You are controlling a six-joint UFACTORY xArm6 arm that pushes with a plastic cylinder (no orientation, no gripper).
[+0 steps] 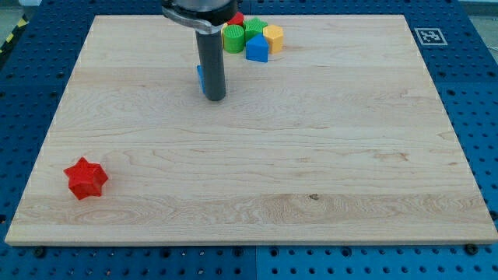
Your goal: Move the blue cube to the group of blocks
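The blue cube (201,78) is mostly hidden behind my rod; only a thin blue sliver shows at the rod's left edge. My tip (215,98) rests on the board right beside the cube, at its right and lower side. The group of blocks sits at the view's top, up and to the right of the tip: a green round block (233,37), a green block (254,28), a yellow block (273,36), a blue block (257,48) and a red block (236,18) partly hidden by the arm.
A red star-shaped block (85,177) lies alone at the view's lower left. The wooden board (272,155) sits on a blue perforated table. A black-and-white marker (427,35) is at the board's top right corner.
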